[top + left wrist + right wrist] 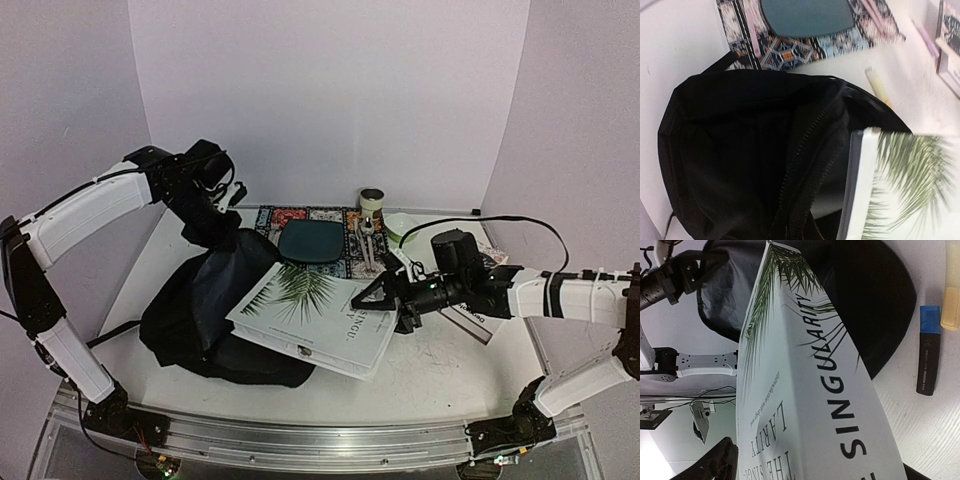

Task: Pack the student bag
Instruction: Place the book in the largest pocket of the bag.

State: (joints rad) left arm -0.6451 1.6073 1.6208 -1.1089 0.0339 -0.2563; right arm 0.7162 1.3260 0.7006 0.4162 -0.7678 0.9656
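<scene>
The student bag is a large black backpack lying left of centre, its mouth open toward the right. My left gripper is shut on the bag's top edge and holds the fabric up. The left wrist view shows the open zipper and the dark inside, but my fingers are hidden there. My right gripper is shut on the right edge of a white palm-leaf book, titled "The Singularity". The book is tilted, with its left end over the bag's mouth.
Behind the bag lies a patterned mat with a teal case and pens on it. A can and a pale bowl stand at the back. A black-blue marker and a yellow highlighter lie beside the bag.
</scene>
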